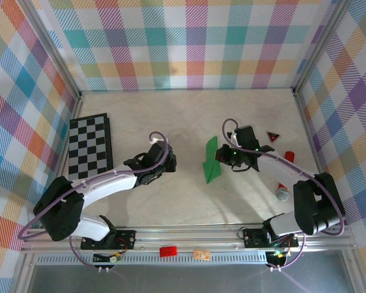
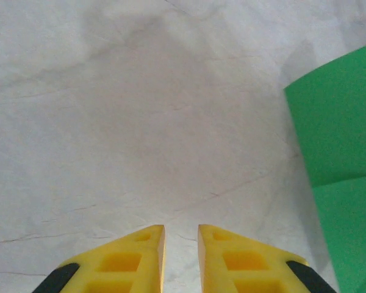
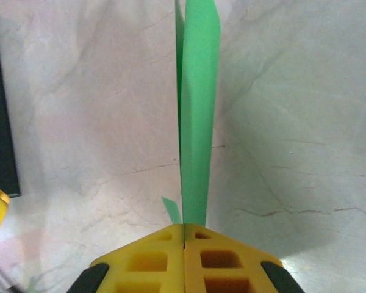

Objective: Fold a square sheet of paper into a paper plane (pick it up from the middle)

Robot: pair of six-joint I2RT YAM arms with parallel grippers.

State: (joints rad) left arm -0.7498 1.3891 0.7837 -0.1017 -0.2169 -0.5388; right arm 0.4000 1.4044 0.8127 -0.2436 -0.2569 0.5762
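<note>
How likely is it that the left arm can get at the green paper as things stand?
Probably yes. The left gripper sits over bare table with the green paper close on its right and nothing between. The right gripper is shut on the paper, holding it.

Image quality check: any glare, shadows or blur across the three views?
Top external: even light, faint soft shadows on the table, green paper crisp. Left wrist: broad soft shadow on the table, left gripper slightly blurred. Right wrist: glare on the table lower right, paper shadow falling right, right gripper shut on the paper, sharp.
</note>
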